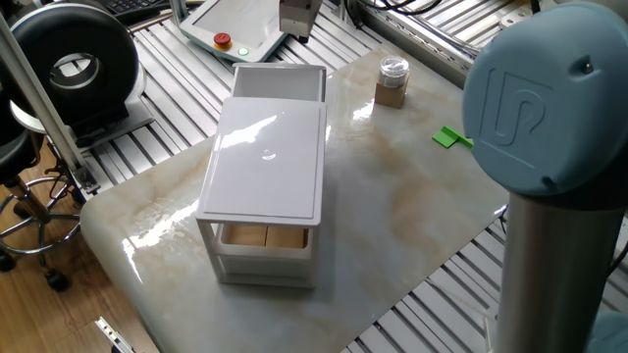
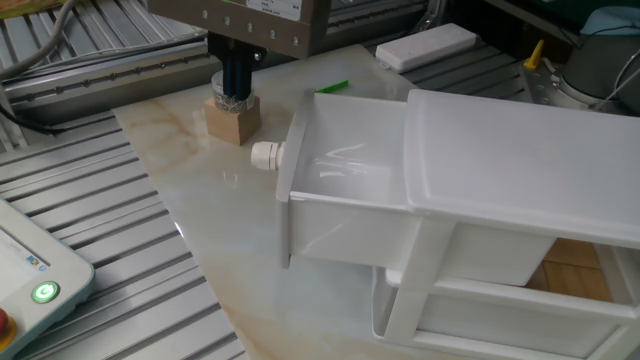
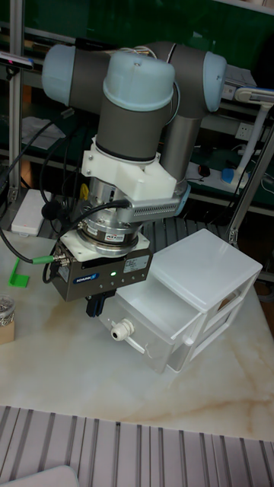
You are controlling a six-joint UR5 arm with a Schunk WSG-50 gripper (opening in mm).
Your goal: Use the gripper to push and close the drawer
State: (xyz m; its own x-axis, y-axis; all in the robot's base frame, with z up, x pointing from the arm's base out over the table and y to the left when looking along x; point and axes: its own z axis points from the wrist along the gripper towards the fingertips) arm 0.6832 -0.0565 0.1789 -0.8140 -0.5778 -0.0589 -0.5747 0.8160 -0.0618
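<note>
The drawer [image 1: 280, 82] stands pulled out; the claw [image 1: 295, 20], possibly shut, hovers beyond it.

Bright, even overhead light. Glare streaks the cabinet [image 1: 263, 162] roof and the glossy table [image 1: 412, 211] at lower left. Shadows soft. The big joint [image 1: 545, 93] at right looks slightly soft.

I see a white drawer [image 2: 345, 190] in a white cabinet [image 1: 265, 162], beige-veined marble table [image 1: 412, 216], and a green scrap [image 1: 448, 138] right of the cabinet.
</note>
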